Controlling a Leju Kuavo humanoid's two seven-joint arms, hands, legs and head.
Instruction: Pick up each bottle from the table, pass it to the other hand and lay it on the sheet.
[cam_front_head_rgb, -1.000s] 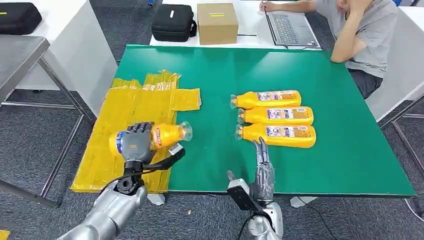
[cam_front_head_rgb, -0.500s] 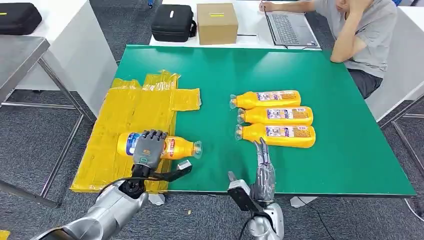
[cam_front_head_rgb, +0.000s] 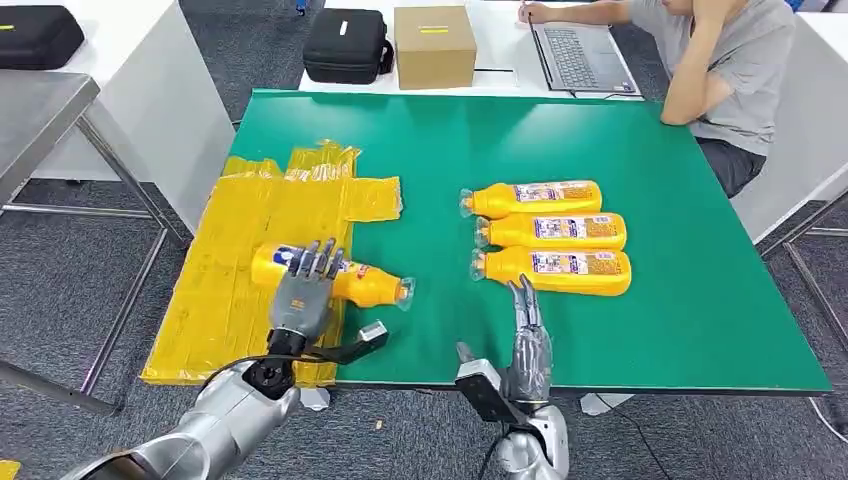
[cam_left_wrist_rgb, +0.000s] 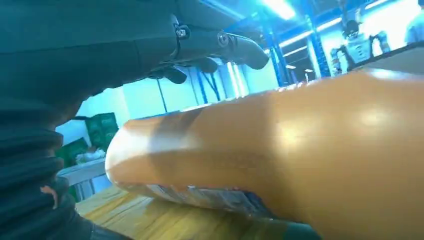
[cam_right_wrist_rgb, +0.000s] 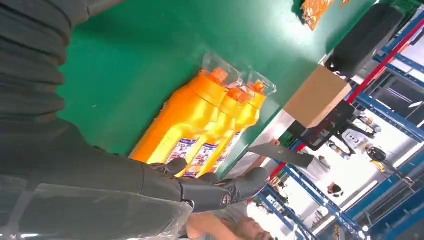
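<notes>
Since the green desk (cam_front_head_rgb: 700, 330) still carries three bottles (cam_front_head_rgb: 552, 232) in a row near its middle while just one bottle (cam_front_head_rgb: 345, 281) lies on the yellow sheet (cam_front_head_rgb: 240, 250), neck poking off the sheet's edge, I'd say this job is maybe a quarter done. Left hand (cam_front_head_rgb: 303, 288) sits over that bottle with fingers spread, looks like it's not gripping, though its palm side is hidden; right hand (cam_front_head_rgb: 527, 335) is open and empty, fingers straight, close to the nearest bottle in the row.
</notes>
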